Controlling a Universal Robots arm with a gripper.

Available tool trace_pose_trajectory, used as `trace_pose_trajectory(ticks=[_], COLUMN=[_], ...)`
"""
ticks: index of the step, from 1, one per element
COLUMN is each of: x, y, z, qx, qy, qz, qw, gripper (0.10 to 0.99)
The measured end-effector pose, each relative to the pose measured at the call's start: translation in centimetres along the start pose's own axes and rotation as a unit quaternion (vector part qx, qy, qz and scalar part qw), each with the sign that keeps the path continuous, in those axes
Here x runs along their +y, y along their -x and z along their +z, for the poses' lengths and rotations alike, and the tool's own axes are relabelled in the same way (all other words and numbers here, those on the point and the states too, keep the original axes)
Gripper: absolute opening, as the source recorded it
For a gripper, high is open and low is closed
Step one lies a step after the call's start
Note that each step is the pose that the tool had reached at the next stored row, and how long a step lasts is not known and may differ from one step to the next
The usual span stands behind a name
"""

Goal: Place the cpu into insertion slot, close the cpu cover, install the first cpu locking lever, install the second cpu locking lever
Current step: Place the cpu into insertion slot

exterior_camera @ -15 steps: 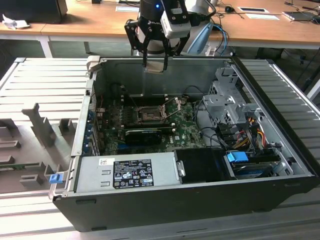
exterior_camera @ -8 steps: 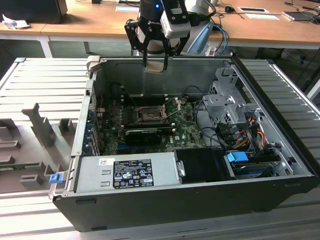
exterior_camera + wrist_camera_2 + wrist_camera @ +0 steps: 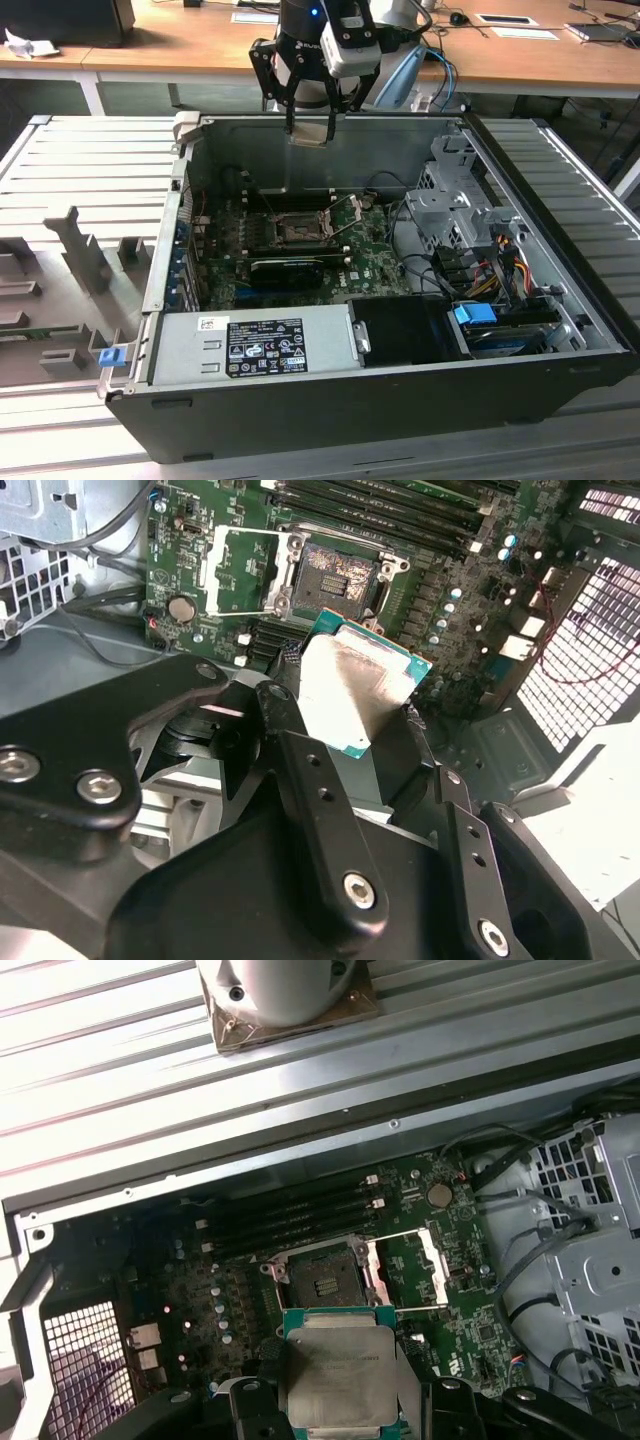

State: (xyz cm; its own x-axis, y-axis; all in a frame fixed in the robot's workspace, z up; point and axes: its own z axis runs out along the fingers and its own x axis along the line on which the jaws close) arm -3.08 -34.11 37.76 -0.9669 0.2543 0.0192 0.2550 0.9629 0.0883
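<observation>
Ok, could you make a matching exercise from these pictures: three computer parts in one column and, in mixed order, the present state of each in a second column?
Parts:
1. chip
2. socket
3. cover

States:
A. lies open beside the socket
B. held by the gripper
C. empty, set in the green board

Pairs: 1-B, 2-C, 3-A

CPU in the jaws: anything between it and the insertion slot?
Nothing visible. The jaws hold the cpu above the open case; the insertion slot lies bare, the cpu cover swung open beside it.
</observation>
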Motion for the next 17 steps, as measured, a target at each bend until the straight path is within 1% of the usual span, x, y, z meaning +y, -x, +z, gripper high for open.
trace_pose_trajectory(ticks=[17], x=[0.0], y=[0.0], z=[0.0], qx=[-0.0007], qy=[0.0002], qz=[0.008], qw=[1.0], gripper=[0.529])
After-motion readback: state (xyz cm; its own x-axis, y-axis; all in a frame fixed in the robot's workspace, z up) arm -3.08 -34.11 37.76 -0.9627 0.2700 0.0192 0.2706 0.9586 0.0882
